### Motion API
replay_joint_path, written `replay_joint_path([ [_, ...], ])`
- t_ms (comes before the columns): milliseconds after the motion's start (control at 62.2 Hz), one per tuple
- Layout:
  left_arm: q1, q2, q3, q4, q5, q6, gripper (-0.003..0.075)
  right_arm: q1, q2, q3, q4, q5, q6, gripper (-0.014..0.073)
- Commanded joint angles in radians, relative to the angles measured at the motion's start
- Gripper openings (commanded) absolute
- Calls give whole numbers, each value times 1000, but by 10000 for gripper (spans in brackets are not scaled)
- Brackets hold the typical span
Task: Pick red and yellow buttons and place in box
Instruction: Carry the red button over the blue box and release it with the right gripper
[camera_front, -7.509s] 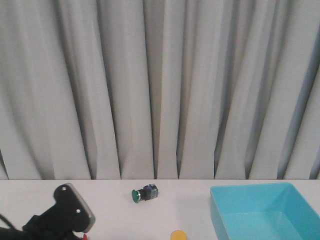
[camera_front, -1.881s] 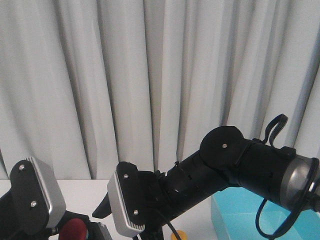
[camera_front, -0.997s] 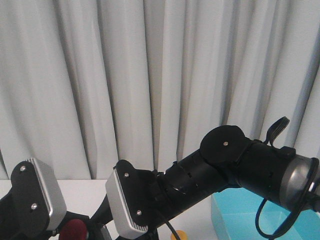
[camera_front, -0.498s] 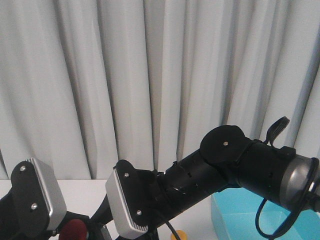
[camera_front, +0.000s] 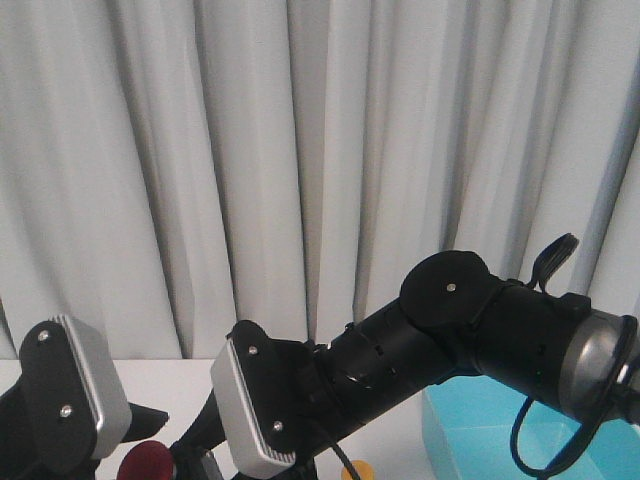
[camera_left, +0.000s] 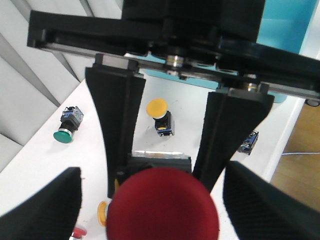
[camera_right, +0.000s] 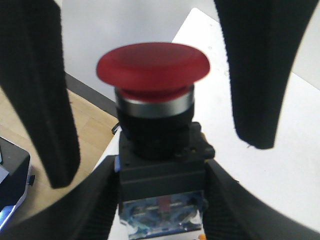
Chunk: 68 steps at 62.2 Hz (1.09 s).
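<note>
Looking at my feeds, the red button (camera_right: 152, 62) is up in the air between the two arms, well above the table (camera_left: 40, 165). The right gripper (camera_right: 161, 200) is clamped on its dark square body, one finger pressed against each side just under the metal ring, with the domed cap sticking out past the fingertips. The left gripper (camera_left: 160, 215) is spread wide: its fingers (camera_right: 42, 95) sit either side of the cap with clear daylight between them and the button, not touching it. In the front view the red cap just peeks in at the bottom edge, down between the two wrist housings, and the right arm's bulk blocks most of the table. The yellow button (camera_left: 157, 108) is standing upright on the table, on its own, with nothing gripping it. The green button (camera_left: 65, 131) lies further off toward the curtain (camera_front: 300, 150). The box (camera_front: 520, 430) sits over on the right side of the table; much of it shows past the right arm, and I can't see anything inside that part. There's also a small blue-and-black part (camera_left: 248, 142) near the table edge.
</note>
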Motion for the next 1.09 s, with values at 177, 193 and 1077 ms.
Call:
replay_joint_path([
  [177,-2,-37,-32,-21,-53,-9,595,-5,-57,-32,-25,-78,45,213],
  [193,-2,-37,-32,-21,-53,-9,594,-5,-60,-32,-41,-86,58,213],
  [1077,-2,-35,-32,-20,-75,-9,587,-534,-148,-28,-890,102,1668,213],
])
